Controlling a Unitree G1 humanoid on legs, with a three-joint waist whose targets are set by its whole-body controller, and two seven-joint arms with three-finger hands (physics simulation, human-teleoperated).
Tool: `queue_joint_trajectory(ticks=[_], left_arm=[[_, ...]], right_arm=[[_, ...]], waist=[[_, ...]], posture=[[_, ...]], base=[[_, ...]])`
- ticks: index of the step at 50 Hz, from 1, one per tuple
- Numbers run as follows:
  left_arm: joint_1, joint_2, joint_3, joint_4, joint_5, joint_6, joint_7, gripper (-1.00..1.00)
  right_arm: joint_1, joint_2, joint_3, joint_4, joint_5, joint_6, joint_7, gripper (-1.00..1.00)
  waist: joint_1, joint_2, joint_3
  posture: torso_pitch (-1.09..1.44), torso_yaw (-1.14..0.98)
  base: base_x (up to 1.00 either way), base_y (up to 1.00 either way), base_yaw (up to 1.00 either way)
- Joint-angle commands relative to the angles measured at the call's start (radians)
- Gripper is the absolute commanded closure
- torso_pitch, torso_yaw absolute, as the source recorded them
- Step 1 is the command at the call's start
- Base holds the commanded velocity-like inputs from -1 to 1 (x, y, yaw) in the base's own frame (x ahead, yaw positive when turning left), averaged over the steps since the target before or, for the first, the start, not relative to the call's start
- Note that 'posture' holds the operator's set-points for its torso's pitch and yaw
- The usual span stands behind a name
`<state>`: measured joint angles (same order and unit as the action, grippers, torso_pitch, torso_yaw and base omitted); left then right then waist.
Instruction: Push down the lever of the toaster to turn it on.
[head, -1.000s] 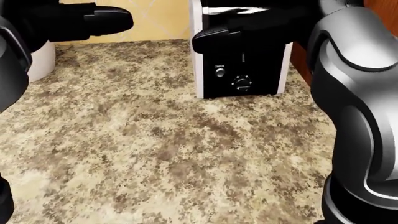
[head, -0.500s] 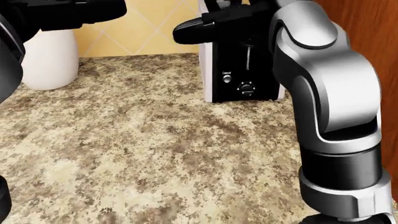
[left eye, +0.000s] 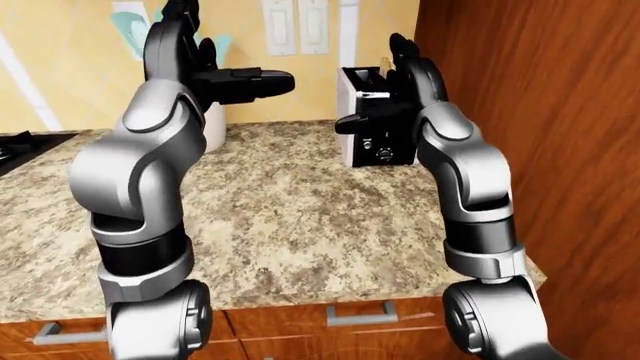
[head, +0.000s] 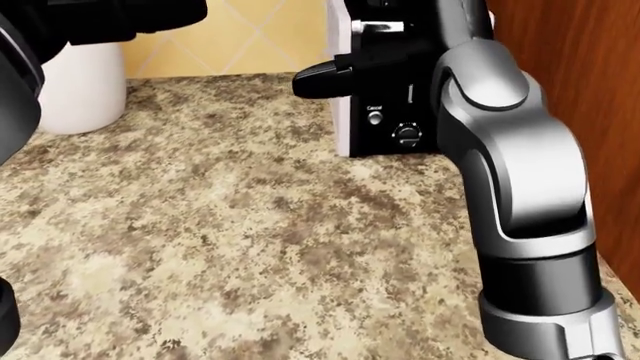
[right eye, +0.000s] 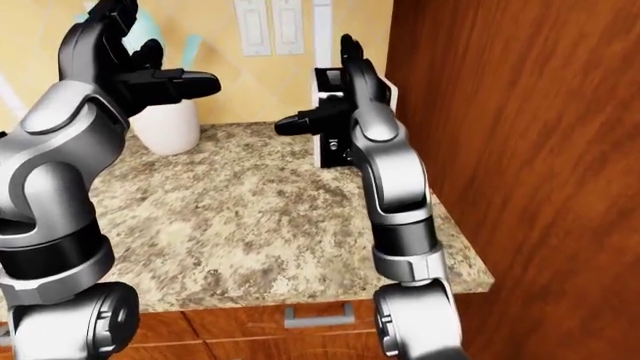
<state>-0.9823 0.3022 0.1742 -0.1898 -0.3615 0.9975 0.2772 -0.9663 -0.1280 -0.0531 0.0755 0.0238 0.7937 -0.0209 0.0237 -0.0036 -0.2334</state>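
The toaster (head: 385, 124) has a black face and white sides. It stands on the speckled counter (head: 220, 225) against the tiled wall, at the upper right of the head view. A Cancel button and a round knob (head: 407, 135) show low on its face. A silver piece (head: 375, 27) shows near its top. My right hand (head: 365, 67) is open and held against the toaster's face, with the thumb pointing left just below that silver piece. My left hand (left eye: 215, 71) is open, empty and raised high above the counter's left part.
A white canister (head: 85, 90) stands by the tiled wall on the left. A tall wooden cabinet side (left eye: 540, 112) closes off the right. A black stovetop (left eye: 20, 142) lies at the far left. Drawers with metal handles (left eye: 355, 315) run under the counter edge.
The head camera has shifted only a little, so the toaster sits at about the same height and size in view. My right hand has come down across the toaster's face, and the silver piece now shows above it.
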Motion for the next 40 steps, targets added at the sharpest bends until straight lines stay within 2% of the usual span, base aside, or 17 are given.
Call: queue_joint_trajectory(ticks=[1,23,40], left_arm=[[-0.036,0.009,0.005,-0.020,0.001,-0.027,-0.001,-1.00],[-0.047,0.013,0.007,-0.022,-0.002,-0.015,0.002,-1.00],[-0.057,0.007,0.001,-0.012,0.001,-0.020,0.002,-1.00]], right_arm=[[-0.030,-0.009,-0.006,-0.048,-0.006,-0.017,-0.003,-1.00],[0.125,0.010,0.004,-0.232,-0.038,0.040,0.005,-1.00],[0.124,0.031,0.005,-0.136,-0.033,-0.032,0.003,-1.00]], waist=[[0.000,0.002,-0.020],[-0.002,-0.004,-0.024],[-0.012,0.000,-0.022]], posture=[[-0.35,0.00],[-0.35,0.00],[-0.35,0.00]], base=[[0.00,0.00,0.00],[0.00,0.00,0.00],[0.00,0.00,0.00]])
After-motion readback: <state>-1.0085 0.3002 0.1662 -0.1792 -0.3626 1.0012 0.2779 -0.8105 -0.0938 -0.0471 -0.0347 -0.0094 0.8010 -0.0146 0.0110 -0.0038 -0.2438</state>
